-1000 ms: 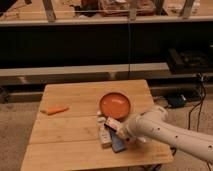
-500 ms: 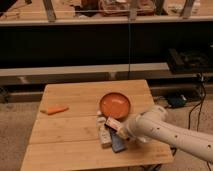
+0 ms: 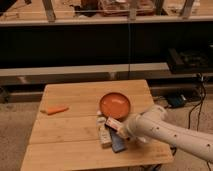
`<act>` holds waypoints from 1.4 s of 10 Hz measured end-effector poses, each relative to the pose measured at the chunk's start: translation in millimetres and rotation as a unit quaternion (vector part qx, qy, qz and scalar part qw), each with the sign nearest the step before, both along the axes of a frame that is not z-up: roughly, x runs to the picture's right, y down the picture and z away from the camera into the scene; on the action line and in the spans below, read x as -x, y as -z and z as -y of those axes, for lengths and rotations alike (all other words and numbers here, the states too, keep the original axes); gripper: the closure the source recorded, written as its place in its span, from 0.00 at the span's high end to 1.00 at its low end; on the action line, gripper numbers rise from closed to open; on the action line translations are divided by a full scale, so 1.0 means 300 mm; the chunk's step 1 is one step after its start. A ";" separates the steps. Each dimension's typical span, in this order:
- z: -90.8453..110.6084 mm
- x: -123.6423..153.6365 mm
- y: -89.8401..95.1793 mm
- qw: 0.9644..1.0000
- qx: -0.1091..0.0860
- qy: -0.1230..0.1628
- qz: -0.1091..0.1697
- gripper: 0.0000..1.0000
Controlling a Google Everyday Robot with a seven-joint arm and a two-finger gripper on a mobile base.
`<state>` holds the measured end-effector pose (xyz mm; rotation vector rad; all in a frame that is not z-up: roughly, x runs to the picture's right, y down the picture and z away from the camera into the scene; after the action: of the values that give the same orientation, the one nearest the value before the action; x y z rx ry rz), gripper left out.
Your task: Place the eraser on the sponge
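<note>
The eraser (image 3: 114, 123), a small whitish-pink block with a reddish end, is at the far end of the sponge (image 3: 118, 142), a dark blue-grey pad near the table's front edge. I cannot tell whether the eraser rests on the sponge or hangs just above it. My gripper (image 3: 125, 131) reaches in from the right on the white arm (image 3: 165, 131). It is part closed around the eraser's right end, holding it, over the sponge's far right corner. Its fingertips are hidden against the arm.
A cream bottle-shaped item (image 3: 103, 135) lies just left of the sponge. A round orange plate (image 3: 115, 105) sits behind it. An orange carrot-like piece (image 3: 55, 110) lies at the left of the wooden table (image 3: 65, 145). Black shelving stands behind the table, and cables run on the floor at the right.
</note>
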<state>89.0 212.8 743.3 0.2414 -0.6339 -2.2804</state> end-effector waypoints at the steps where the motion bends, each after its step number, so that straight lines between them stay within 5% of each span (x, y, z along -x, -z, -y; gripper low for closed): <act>1: 0.001 -0.003 -0.001 1.000 0.000 0.001 0.000 0.24; 14: -0.005 -0.015 -0.029 1.000 0.000 0.019 -0.001 0.24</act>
<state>93.5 214.1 751.8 0.2290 -0.6419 -2.3165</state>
